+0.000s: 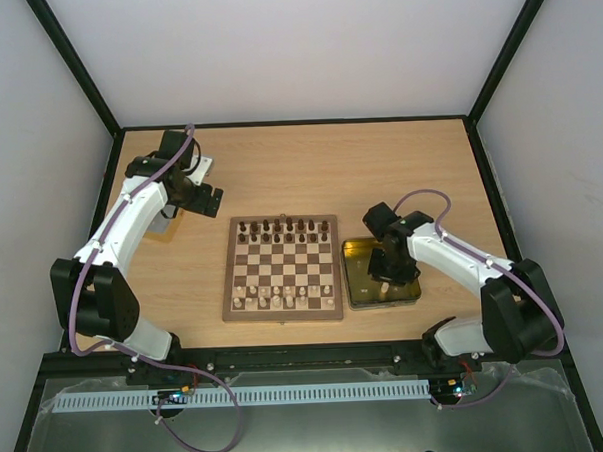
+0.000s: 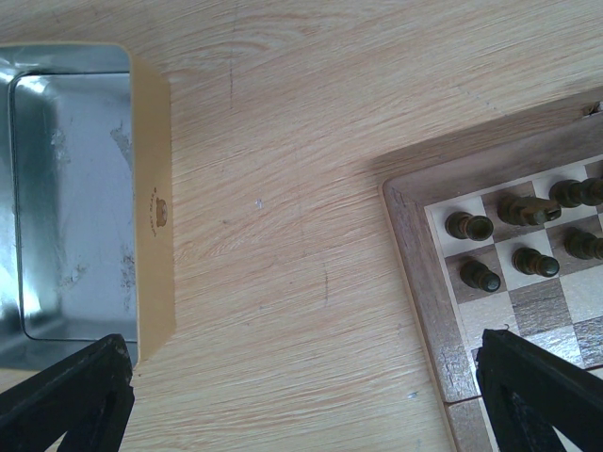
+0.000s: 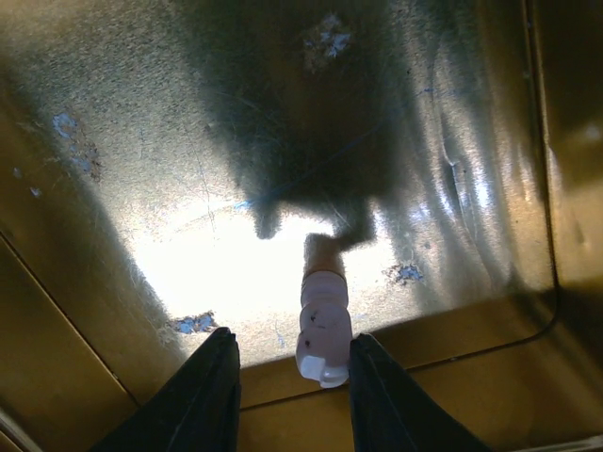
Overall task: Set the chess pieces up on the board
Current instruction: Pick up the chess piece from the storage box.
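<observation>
The board (image 1: pixel 283 316) lies mid-table, with dark chess pieces (image 1: pixel 285 228) along its far rows and cream ones (image 1: pixel 285 297) along its near rows. My left gripper (image 1: pixel 208 198) hangs open over bare table left of the board's far corner. In the left wrist view its fingers (image 2: pixel 75 395) stand wide apart, with the board's edge (image 2: pixel 424 282) and several dark pieces (image 2: pixel 468 226) to the right. My right gripper (image 3: pixel 292 339) is closing, low inside the gold tray (image 3: pixel 188 141). A cream piece (image 3: pixel 323 320) stands between its fingers, against the right one and apart from the left.
A silver tray (image 2: pixel 66 188) with a cream-coloured side sits left of my left gripper. The gold tray (image 1: pixel 355 252) lies against the board's right side. Black frame posts and white walls enclose the table.
</observation>
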You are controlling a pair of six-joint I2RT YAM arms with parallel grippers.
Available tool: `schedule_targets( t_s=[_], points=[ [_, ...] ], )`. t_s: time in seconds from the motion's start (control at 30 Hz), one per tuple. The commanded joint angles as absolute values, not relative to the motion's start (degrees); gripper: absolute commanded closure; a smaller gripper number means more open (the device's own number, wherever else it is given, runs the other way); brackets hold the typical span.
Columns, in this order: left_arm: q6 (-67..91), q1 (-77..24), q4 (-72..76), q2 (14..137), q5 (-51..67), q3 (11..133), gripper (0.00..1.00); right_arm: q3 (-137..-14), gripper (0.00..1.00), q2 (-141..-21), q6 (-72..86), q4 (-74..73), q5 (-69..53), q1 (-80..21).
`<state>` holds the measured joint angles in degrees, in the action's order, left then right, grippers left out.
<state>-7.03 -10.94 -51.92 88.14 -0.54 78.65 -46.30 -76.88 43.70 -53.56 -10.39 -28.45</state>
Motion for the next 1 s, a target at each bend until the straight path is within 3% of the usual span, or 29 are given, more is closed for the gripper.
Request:
schedule_targets(
  t_s=[0.0,0.2,0.67,0.97],
  points=[
    [-6.8,-10.5,-52.3,86.6,-0.9,77.5,0.01,-45.2,0.69,-77.5,42.7,-53.0,-9.3,-28.0],
    [-6.8,-10.5,-52.1,86.3,-0.8,77.2,0.01,-44.6,0.71,-77.2,42.7,-53.2,-9.1,-27.9],
    [-6.8,-10.4,-52.2,86.6,-0.5,77.8,0.01,-44.5,0.9,-76.6,42.0,-54.5,-9.0,-27.9],
    [-6.8,-10.4,-52.4,87.6,-0.2,78.6,0.01,-55.0,0.92,-75.8,40.8,-62.8,-7.2,-28.9]
  ],
)
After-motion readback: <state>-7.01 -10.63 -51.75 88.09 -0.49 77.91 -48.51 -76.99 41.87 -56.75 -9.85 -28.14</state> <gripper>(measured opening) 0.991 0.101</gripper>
